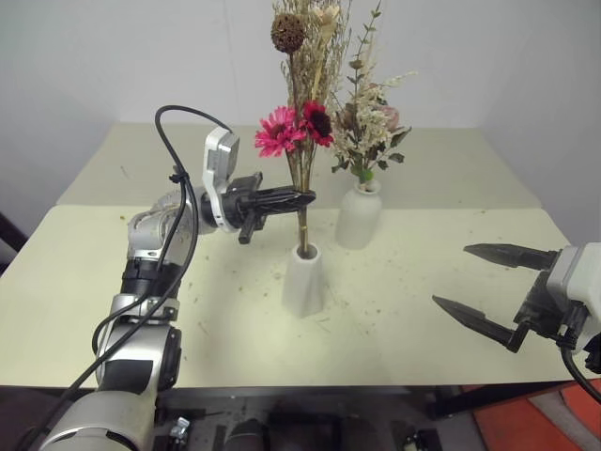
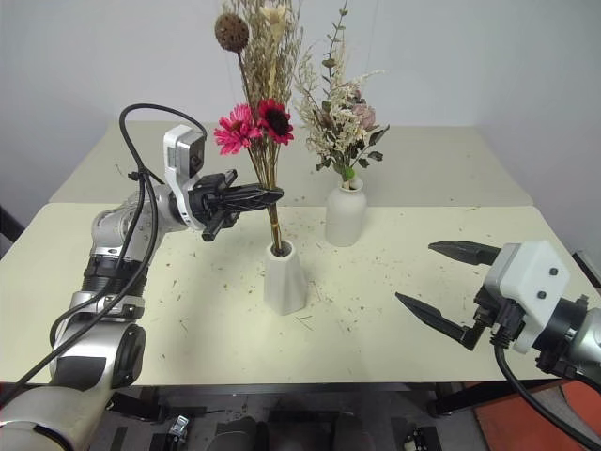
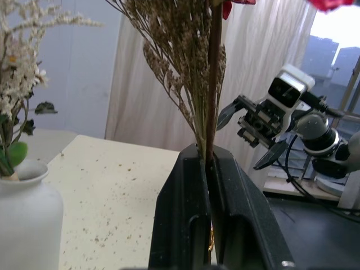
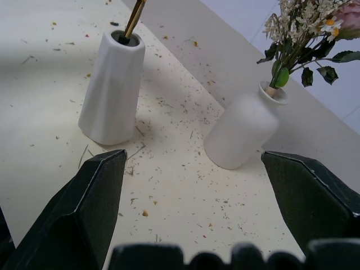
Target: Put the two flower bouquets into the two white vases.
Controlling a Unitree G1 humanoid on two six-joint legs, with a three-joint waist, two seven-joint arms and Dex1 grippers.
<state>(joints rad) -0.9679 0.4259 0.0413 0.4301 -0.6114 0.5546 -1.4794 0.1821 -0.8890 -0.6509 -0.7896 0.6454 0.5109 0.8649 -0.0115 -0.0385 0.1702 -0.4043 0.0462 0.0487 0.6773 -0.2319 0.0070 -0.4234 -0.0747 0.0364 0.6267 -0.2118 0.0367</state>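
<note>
On the table (image 1: 451, 310) you have two matte white vases. Left of the bottle-shaped vase (image 1: 360, 216), your left gripper (image 1: 306, 198) clenches the tan grass bunch (image 1: 302, 103), stems in the cone vase (image 1: 303, 279). That bottle holds the cream spray (image 1: 368, 132). Right of it, your right gripper (image 1: 479, 282) hangs spread, empty.

Two white vases (image 1: 304, 280), two flower bouquets (image 1: 302, 113), two grippers (image 1: 299, 198), one table (image 1: 451, 310).
</note>
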